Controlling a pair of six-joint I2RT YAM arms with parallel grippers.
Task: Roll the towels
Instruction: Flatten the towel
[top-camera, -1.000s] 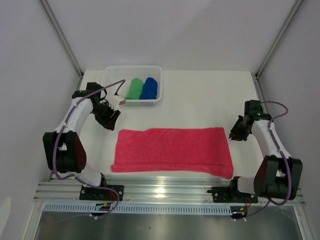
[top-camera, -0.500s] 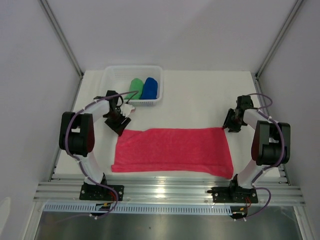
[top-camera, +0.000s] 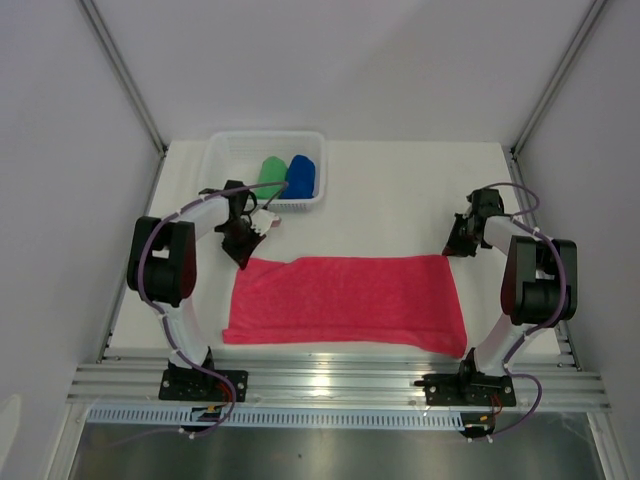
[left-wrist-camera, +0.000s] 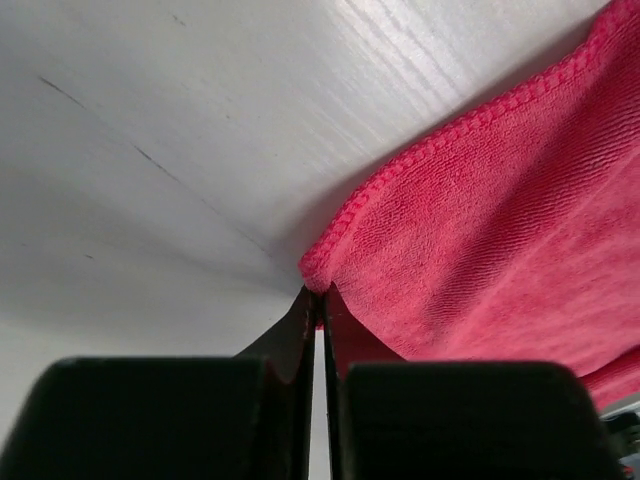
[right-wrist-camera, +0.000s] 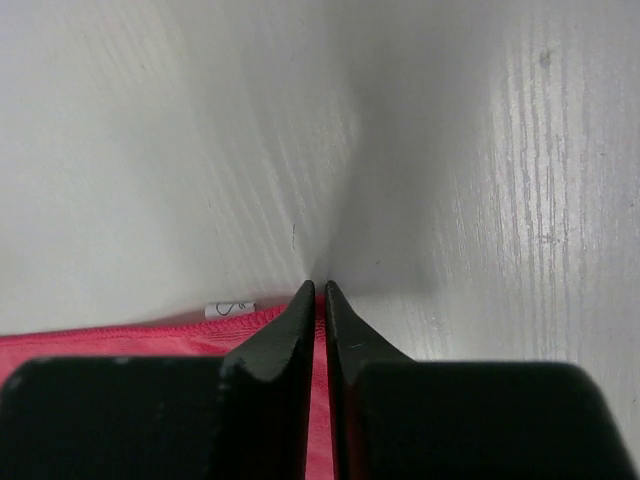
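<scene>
The pink-red towel (top-camera: 345, 300) lies flat on the white table, long side left to right. My left gripper (top-camera: 243, 257) is down at its far left corner, and in the left wrist view the left gripper (left-wrist-camera: 320, 292) is shut on that corner of the pink-red towel (left-wrist-camera: 500, 230). My right gripper (top-camera: 451, 249) is at the far right corner. In the right wrist view the right gripper (right-wrist-camera: 320, 288) is pinched together with the hem of the pink-red towel (right-wrist-camera: 120, 340) between the jaws. The green towel (top-camera: 269, 177) and the blue towel (top-camera: 300, 176) lie rolled in the basket.
The white mesh basket (top-camera: 265, 133) stands at the back left, just behind my left gripper. A small white label (right-wrist-camera: 230, 309) sticks out from the towel's hem beside the right fingers. Enclosure walls and metal posts ring the table.
Both arms swung in from the sides onto the pink-red towel's far corners. Each gripper opened on the way and has closed on its corner. The towel lies as before.
</scene>
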